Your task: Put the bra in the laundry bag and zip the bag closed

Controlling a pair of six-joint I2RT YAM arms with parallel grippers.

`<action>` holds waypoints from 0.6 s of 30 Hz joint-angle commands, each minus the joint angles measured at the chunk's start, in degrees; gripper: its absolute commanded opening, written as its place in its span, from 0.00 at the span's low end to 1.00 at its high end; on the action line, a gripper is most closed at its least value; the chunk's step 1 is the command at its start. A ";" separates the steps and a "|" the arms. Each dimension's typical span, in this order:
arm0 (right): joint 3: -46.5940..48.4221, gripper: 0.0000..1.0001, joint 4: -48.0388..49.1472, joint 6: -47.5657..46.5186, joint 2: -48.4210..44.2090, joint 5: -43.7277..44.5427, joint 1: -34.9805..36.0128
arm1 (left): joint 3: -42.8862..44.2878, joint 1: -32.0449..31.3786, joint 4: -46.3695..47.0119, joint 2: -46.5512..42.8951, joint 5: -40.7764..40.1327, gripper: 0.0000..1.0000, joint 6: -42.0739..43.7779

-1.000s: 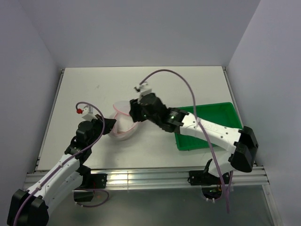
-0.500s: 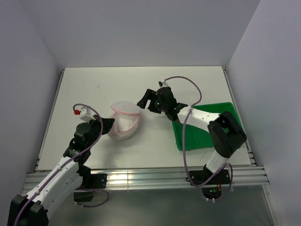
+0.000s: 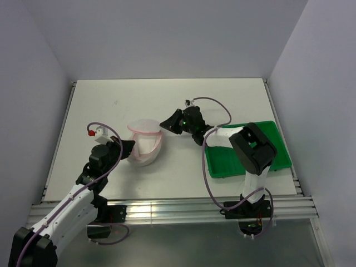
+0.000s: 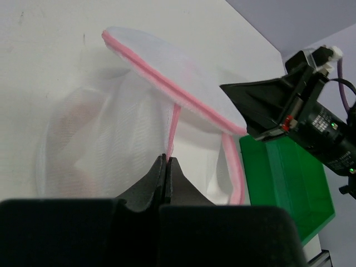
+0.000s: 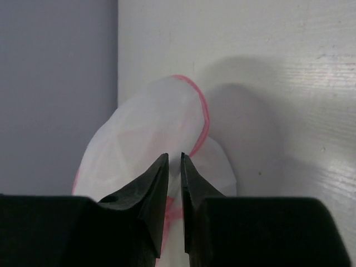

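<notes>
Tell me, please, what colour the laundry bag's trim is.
Pink trim, clearest in the left wrist view.

My camera setup: the top one sits above and behind my arm bases, looking down over the whole desk (image 3: 111, 105) from pretty far back. The left wrist cam rides right behind my left claw (image 4: 167, 161), staring forward, super close to the laundry bag (image 4: 139, 111). The right wrist cam does the same behind my right claw (image 5: 174, 158), facing that bag from the opposite side. All three share the bag; left wrist and top both catch the green tray (image 4: 283, 178).
</notes>
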 commanded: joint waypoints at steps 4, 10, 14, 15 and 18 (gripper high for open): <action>-8.20 0.13 9.92 -4.60 -10.26 0.95 1.29 | 1.91 0.48 4.85 4.32 -3.34 0.00 0.66; -16.02 0.04 8.33 -10.85 -20.55 7.27 6.12 | 6.56 0.66 8.72 11.09 -3.96 0.00 1.10; -18.49 0.00 8.69 -12.96 -23.89 6.66 7.10 | 6.83 0.92 9.43 12.59 -3.96 0.00 1.36; -18.67 0.00 7.12 -14.88 -24.60 7.10 7.97 | 7.01 1.19 9.43 12.67 -4.13 0.00 1.62; -19.55 0.00 4.04 -17.80 -26.97 9.82 10.77 | 8.32 2.24 9.16 13.02 -4.13 0.00 2.24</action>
